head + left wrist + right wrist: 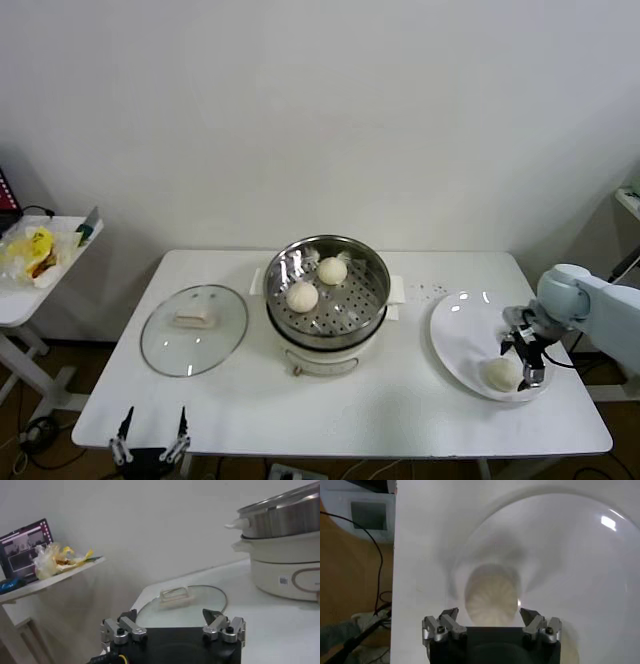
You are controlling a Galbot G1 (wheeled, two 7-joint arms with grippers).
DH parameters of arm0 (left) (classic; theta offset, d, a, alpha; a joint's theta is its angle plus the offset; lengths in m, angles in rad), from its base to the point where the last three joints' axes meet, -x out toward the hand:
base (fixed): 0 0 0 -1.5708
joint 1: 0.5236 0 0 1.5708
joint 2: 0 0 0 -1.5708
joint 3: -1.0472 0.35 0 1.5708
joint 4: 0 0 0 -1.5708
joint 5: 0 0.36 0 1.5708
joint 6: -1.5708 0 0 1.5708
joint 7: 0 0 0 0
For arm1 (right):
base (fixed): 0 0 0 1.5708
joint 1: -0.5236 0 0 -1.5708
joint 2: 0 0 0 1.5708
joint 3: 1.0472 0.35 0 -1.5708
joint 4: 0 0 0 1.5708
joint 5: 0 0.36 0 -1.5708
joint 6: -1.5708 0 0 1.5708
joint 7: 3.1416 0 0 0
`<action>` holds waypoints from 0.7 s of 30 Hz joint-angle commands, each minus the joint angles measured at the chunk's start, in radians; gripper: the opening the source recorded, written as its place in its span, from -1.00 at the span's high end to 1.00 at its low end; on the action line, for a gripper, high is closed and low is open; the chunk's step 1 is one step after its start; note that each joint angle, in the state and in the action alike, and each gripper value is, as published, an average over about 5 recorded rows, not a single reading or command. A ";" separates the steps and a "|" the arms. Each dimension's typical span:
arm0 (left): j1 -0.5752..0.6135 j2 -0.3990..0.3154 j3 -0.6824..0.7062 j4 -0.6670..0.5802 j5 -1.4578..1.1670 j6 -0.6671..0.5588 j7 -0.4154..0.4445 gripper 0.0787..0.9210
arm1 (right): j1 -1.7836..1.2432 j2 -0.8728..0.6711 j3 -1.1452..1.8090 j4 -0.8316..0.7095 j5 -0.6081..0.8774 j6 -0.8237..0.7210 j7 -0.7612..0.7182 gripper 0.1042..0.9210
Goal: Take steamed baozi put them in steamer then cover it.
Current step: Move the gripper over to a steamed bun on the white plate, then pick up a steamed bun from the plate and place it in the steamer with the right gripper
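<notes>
The right arm reaches in from the right side of the head view, its pale grey forearm angled down and inward. Its wrist bends so that the right gripper (527, 362) points downward, at the right end of the work area. In the right wrist view the right gripper (490, 615) has its two dark fingers spread wide apart, with silver brackets and screws at their bases.

The left arm is parked low at the near left edge. Only the left gripper (151, 428) shows there, its two fingertips standing upright and apart. The left wrist view shows the left gripper (171, 616) level, fingers spread.
</notes>
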 commanded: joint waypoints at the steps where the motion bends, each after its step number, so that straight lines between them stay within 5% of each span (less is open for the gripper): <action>1: 0.002 0.000 -0.002 0.005 0.001 -0.002 0.000 -0.77 | -0.044 0.037 0.029 -0.031 -0.022 0.002 0.000 -0.76; 21: 0.014 -0.004 -0.006 -0.009 -0.001 -0.003 -0.003 -0.77 | 0.011 0.051 0.011 -0.055 -0.041 0.051 -0.030 -0.38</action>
